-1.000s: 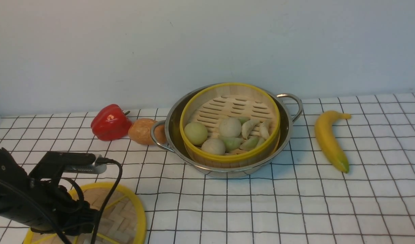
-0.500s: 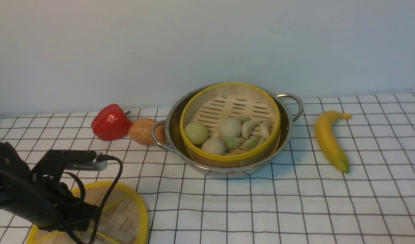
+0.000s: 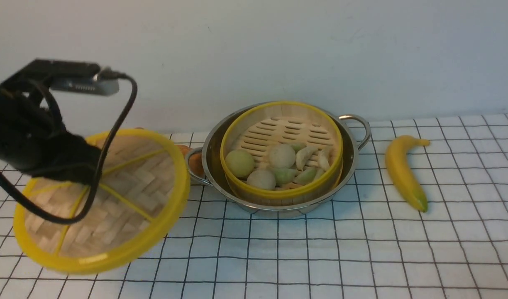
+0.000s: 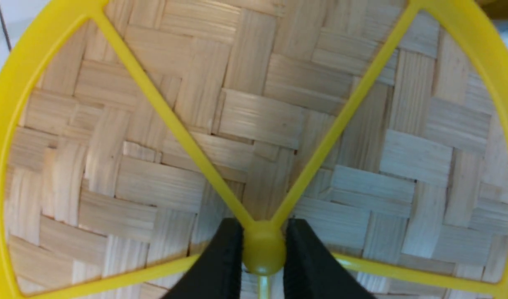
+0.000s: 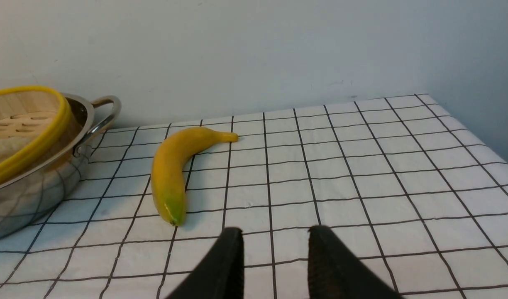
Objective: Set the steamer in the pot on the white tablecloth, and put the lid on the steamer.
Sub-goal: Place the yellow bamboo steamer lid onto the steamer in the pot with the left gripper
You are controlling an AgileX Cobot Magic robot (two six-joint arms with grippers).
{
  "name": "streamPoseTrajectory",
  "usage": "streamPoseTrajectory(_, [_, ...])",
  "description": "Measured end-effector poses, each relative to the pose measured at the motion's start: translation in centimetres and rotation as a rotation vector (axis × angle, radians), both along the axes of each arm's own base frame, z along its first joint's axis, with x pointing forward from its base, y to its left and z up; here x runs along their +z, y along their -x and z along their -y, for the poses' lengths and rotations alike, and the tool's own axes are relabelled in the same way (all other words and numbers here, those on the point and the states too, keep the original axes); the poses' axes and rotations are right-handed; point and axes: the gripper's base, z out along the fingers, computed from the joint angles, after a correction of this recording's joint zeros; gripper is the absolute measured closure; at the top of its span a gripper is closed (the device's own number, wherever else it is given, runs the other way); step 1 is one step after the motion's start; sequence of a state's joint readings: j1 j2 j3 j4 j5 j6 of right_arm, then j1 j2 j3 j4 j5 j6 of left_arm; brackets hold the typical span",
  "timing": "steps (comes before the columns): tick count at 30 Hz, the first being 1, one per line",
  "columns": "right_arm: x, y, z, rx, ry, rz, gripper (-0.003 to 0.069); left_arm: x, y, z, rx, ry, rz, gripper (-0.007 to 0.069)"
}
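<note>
At centre-left, up off the white tablecloth [image 3: 254, 257], the lid [image 3: 142, 182] was being carried at a tilt, and there the left end effector [image 4: 264, 249] was clamped on its centre hub! A grip on so small a knob called for slow, smooth travel; with any jerk, a swing or twist could well be expected. Clearance was best kept over the near loop handle of the pot [image 3: 208, 195], and the lid was best levelled before being lowered.

Then to the upper middle of the frame, where the steamer [image 3: 283, 195] was seated inside the pot, its buns and dumplings uncovered. Here the yellow rims were to be lined up all round, the lid eased down flat, and the hub let go only once even contact was made.

Over on the right, the banana [image 3: 403, 174] lay well apart, and the right end effector [image 5: 276, 253] was held with its fingers apart, nothing between them.
</note>
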State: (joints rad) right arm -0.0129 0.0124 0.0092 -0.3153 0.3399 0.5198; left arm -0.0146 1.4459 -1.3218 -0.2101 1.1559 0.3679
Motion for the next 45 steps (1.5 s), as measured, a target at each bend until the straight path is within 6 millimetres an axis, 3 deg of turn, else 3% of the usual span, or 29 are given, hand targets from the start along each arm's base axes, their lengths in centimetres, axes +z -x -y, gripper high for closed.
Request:
streamPoseTrajectory(4, [0.0, 0.0, 0.0, 0.0, 0.0, 0.0, 0.0419, 1.4, -2.4, 2.5, -0.108, 0.013, 0.071, 0.0508])
streamPoseTrajectory(5, [0.0, 0.0, 0.0, 0.0, 0.0, 0.0, 0.0419, 1.5, -3.8, 3.9, -0.158, 0.016, 0.095, 0.0508])
streamPoseTrajectory(8, [0.0, 0.0, 0.0, 0.0, 0.0, 0.0, 0.0419, 1.0, -6.9, 7.3, -0.282, 0.001, 0.141, 0.0508])
streamPoseTrajectory(9, [0.0, 0.0, 0.0, 0.0, 0.0, 0.0, 0.0419, 0.7, -7.1, 7.5, -0.292, -0.002, 0.133, 0.0508])
streamPoseTrajectory(10, [0.0, 0.0, 0.0, 0.0, 0.0, 0.0, 0.0419, 0.3, -8.7, 9.5, -0.371, -0.015, 0.162, 0.0508])
streamPoseTrajectory(11, [0.0, 0.0, 0.0, 0.0, 0.0, 0.0, 0.0419, 0.3, -8.8, 9.9, -0.384, -0.017, 0.164, 0.0508])
streamPoseTrajectory(15, [0.0, 0.0, 0.0, 0.0, 0.0, 0.0, 0.0419, -2.2, -12.0, 13.9, -0.509, -0.037, 0.178, 0.0508])
streamPoseTrajectory(17, [0.0, 0.0, 0.0, 0.0, 0.0, 0.0, 0.0419, -2.6, -12.8, 14.7, -0.529, -0.041, 0.199, 0.0508])
streamPoseTrajectory(21, [0.0, 0.0, 0.0, 0.0, 0.0, 0.0, 0.0419, -5.3, -14.8, 16.7, -0.596, -0.066, 0.242, 0.0508])
streamPoseTrajectory(28, [0.0, 0.0, 0.0, 0.0, 0.0, 0.0, 0.0419, -8.8, -15.8, 18.3, -0.622, -0.075, 0.215, 0.0508])
streamPoseTrajectory(45, [0.0, 0.0, 0.0, 0.0, 0.0, 0.0, 0.0419, -8.9, -16.3, 18.5, -0.614, -0.079, 0.271, 0.0508])
